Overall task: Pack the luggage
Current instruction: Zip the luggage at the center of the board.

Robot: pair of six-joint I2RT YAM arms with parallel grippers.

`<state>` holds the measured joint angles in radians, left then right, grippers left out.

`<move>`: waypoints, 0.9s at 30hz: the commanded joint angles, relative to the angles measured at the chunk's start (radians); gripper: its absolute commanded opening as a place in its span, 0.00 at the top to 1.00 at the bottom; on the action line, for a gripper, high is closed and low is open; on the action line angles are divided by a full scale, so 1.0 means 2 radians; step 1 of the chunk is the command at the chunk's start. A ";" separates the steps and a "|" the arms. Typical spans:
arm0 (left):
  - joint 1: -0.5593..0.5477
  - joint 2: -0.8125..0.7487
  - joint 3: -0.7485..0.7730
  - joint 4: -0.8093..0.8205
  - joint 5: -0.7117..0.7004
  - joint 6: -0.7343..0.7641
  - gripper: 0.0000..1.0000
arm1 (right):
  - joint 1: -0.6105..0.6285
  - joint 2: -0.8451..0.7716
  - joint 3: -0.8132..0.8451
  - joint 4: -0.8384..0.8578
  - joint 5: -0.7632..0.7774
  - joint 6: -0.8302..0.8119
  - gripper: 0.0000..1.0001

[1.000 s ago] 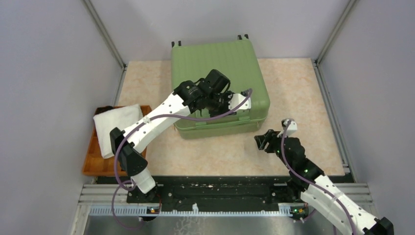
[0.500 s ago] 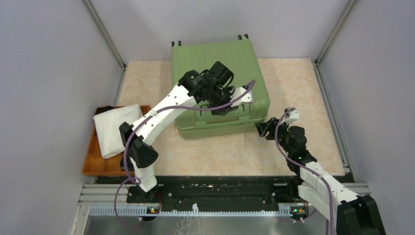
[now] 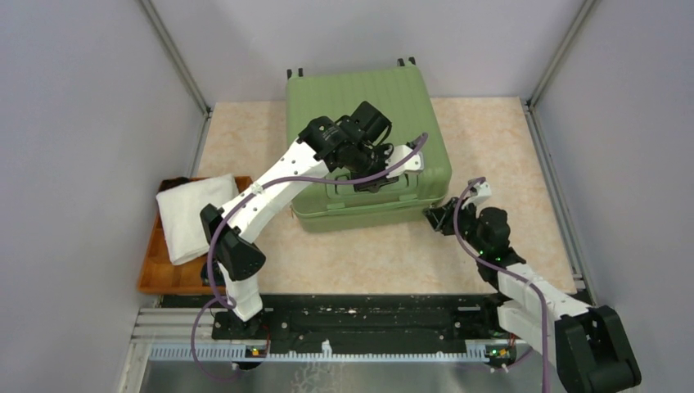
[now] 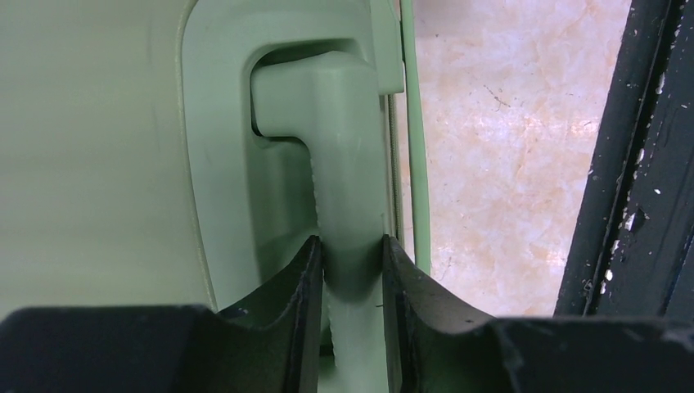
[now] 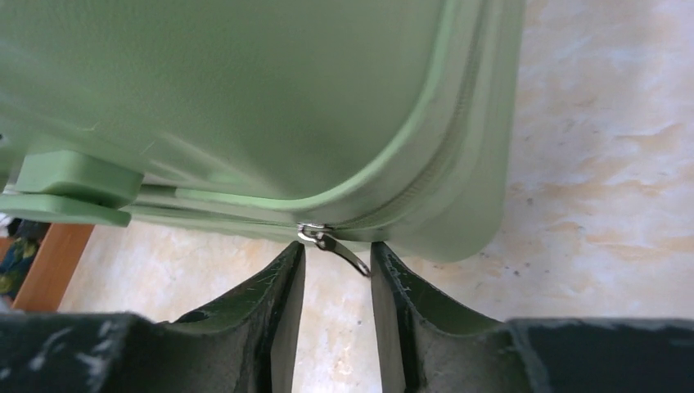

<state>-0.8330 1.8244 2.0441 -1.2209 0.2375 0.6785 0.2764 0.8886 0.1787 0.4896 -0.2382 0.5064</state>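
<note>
Because the closed suitcase on the table could slide, the left gripper clamps its handle as an anchor, while the right gripper straddles the zipper pull, jaws narrowed, not pinching.

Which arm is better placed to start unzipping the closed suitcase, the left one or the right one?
Right. The right fingers stand on both sides of the zipper pull at the near right corner of the luggage. The left fingers are clamped on the handle, so that arm is busy.
</note>
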 commanded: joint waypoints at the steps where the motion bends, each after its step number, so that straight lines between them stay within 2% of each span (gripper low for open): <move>1: 0.000 -0.058 0.035 0.106 -0.006 0.011 1.00 | 0.001 0.029 0.009 0.086 -0.054 0.002 0.67; 2: 0.000 -0.060 0.035 0.108 -0.007 0.011 1.00 | 0.001 0.032 0.005 0.094 -0.055 0.005 0.70; 6: 0.000 -0.060 0.027 0.110 -0.010 0.011 1.00 | 0.001 0.024 -0.001 0.112 -0.054 0.007 0.97; 7: 0.000 -0.061 0.024 0.111 -0.010 0.010 1.00 | 0.001 0.018 -0.001 0.110 -0.054 0.006 1.00; 11: 0.000 -0.064 0.014 0.117 -0.009 0.006 1.00 | 0.018 -0.009 0.006 0.080 -0.044 -0.005 1.00; 16: 0.000 -0.063 0.009 0.121 -0.004 0.001 1.00 | 0.091 -0.011 0.020 0.042 0.001 -0.018 1.00; 20: 0.015 -0.067 0.023 0.106 -0.002 -0.018 1.00 | 0.096 -0.017 0.023 0.021 0.028 -0.009 1.00; 23: 0.077 -0.089 0.023 0.087 0.007 -0.031 1.00 | 0.095 -0.022 0.031 -0.011 0.049 -0.018 1.00; 27: 0.254 -0.139 -0.047 0.104 0.038 -0.022 1.00 | 0.091 -0.025 0.035 -0.025 0.061 -0.017 1.00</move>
<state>-0.6334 1.6924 2.0396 -1.0454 0.2802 0.6498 0.4503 0.8616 0.1871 0.4427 -0.1570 0.4892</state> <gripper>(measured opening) 0.004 0.008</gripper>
